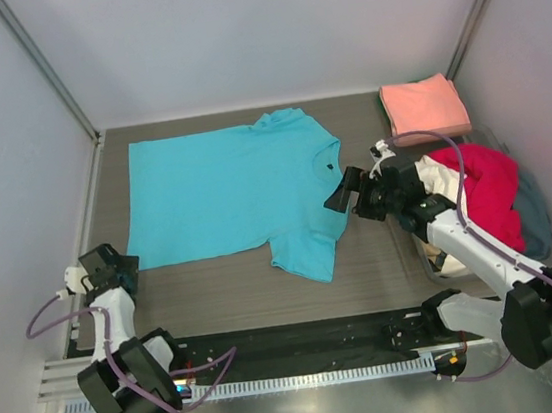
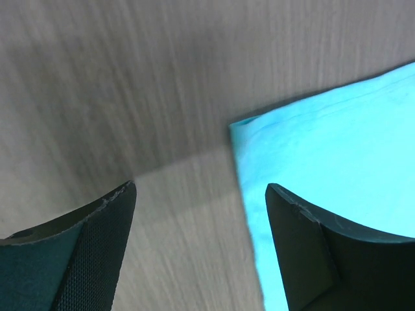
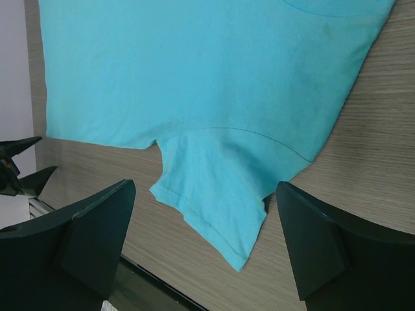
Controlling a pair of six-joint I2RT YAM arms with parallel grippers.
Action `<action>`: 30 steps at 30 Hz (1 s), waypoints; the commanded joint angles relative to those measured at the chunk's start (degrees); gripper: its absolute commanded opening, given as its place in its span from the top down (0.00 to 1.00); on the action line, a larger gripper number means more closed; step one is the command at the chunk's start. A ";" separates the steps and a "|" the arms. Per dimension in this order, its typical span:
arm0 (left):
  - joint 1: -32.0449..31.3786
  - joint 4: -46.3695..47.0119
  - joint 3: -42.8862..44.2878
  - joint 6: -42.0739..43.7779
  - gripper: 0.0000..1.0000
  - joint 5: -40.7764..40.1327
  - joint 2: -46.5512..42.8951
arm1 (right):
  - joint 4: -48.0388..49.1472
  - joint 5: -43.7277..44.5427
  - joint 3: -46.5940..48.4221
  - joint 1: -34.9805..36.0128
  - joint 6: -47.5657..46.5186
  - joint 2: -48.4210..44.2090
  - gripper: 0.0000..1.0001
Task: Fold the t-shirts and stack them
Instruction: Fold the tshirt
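A turquoise t-shirt point(image 1: 223, 188) lies spread flat on the wooden table, with its dark neck label point(image 1: 330, 167) toward the right. My left gripper point(image 1: 126, 269) is open and empty just above the shirt's near left corner point(image 2: 311, 168). In the left wrist view, the gripper point(image 2: 201, 194) straddles that hem edge. My right gripper point(image 1: 339, 198) is open and empty, raised at the shirt's right side near the collar. In the right wrist view, the near sleeve point(image 3: 220, 201) shows between its fingers point(image 3: 206, 191). A folded salmon-pink shirt point(image 1: 423, 105) lies at the back right.
A heap of red point(image 1: 491, 190), cream point(image 1: 442, 178) and grey-blue point(image 1: 535, 205) shirts lies at the right edge, under my right arm. A black rail point(image 1: 293, 343) runs along the near edge. Grey walls close the left, back and right sides.
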 commanded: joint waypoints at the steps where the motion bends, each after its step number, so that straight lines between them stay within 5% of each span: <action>1: 0.53 9.16 -1.32 -1.85 0.18 3.32 3.72 | 1.13 -1.38 1.41 0.29 -1.42 1.62 0.04; 10: 0.45 15.67 -1.32 -1.76 0.38 5.08 11.90 | -0.18 1.07 -3.33 2.48 -0.02 1.97 0.04; 20: 0.36 17.78 -2.02 -0.88 0.96 6.14 10.59 | 0.60 12.32 -10.62 19.09 9.64 5.66 0.08; 25: 0.36 17.87 -2.29 -0.88 1.00 6.22 10.23 | 1.48 14.08 -11.68 22.26 11.76 7.50 0.16; 30: 0.36 18.22 -2.37 -0.88 1.00 6.49 9.80 | 4.55 13.47 -12.91 24.72 14.39 9.96 0.36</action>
